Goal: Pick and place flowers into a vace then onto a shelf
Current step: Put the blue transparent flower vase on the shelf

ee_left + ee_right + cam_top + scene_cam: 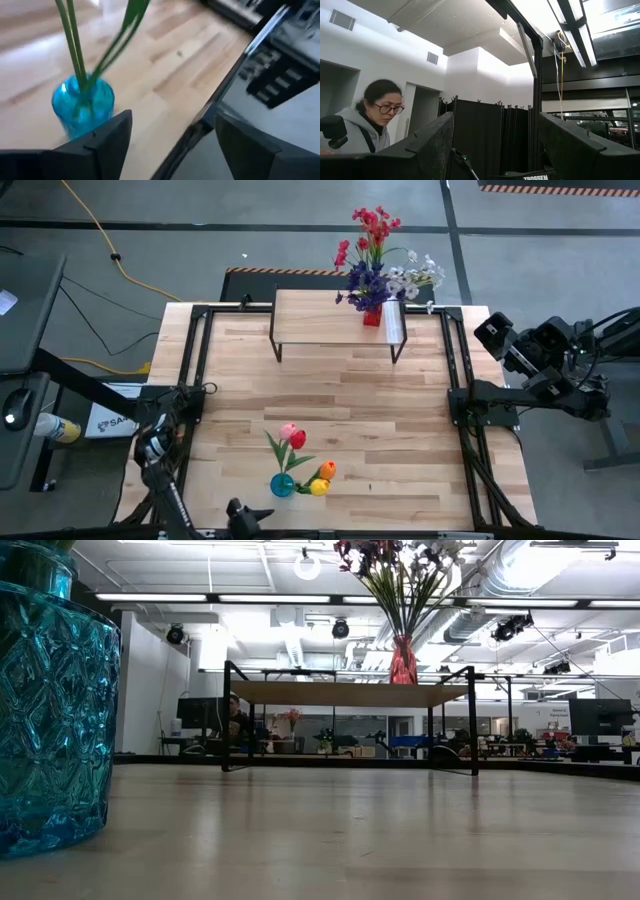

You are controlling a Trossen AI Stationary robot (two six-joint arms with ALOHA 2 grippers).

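Observation:
A blue glass vase (283,485) stands near the table's front edge and holds tulips: pink and red heads (292,437) lean toward the far side, orange and yellow heads (322,476) hang over its right rim. In the left wrist view the vase (82,105) and green stems (75,50) show beside my left gripper (172,145), which is open and holds nothing. That gripper (250,513) hovers at the front edge, left of the vase. A red vase (372,317) with red, purple and white sprigs stands on the shelf (320,315). My right gripper (495,145) is open, raised off the table's right side.
The shelf (350,695) stands at the table's far middle on thin black legs. Black frame rails (195,370) run along the table's left and right sides. A person (375,120) shows in the room in the right wrist view. Bare wood (380,410) lies between the shelf and the blue vase.

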